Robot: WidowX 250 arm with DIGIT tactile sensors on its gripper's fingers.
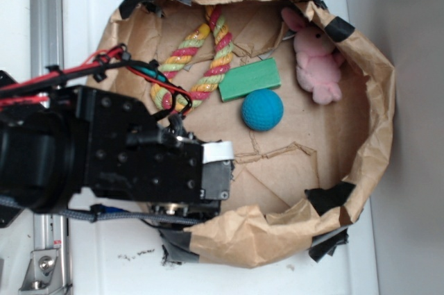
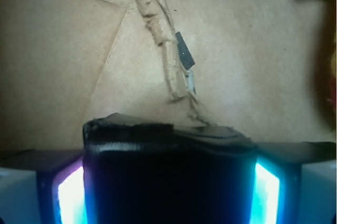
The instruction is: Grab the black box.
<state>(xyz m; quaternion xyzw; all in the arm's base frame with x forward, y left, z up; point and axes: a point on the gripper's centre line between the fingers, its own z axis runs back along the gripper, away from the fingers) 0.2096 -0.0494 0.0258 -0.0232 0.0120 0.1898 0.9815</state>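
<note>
A white tabletop [image 1: 208, 274] carries a shallow nest of crumpled brown paper [image 1: 277, 170], its rim patched with black tape strips [image 1: 326, 198]. Taking the blue ball [image 1: 262, 110] as landmark: a green rectangular block [image 1: 250, 78] lies just above it, nearly touching; a multicoloured rope toy [image 1: 198, 55] lies up and to its left; a pink plush rabbit [image 1: 316, 62] rests up and to its right, against the paper wall. The WidowX arm [image 1: 104, 149] stands to the ball's lower left, over the nest's near edge.

In the exterior view the arm hides the gripper's tips. In the wrist view the gripper [image 2: 168, 182] appears with the black box [image 2: 168, 171] filling the gap between its two fingers [image 2: 71, 192], whose inner faces glow against the box's sides; the jaws look closed upon it, about a box-width apart. The torn paper floor shows beyond the box; whether the box is lifted clear of it cannot be told.

Judged by appearance, the box is light and stiff, probably card, with faintly glossy faces that could slip under a weak pinch. Its upper edge looks slightly buckled, suggesting thin walls: hold on opposite flat sides, near mid-height, with moderate force.
</note>
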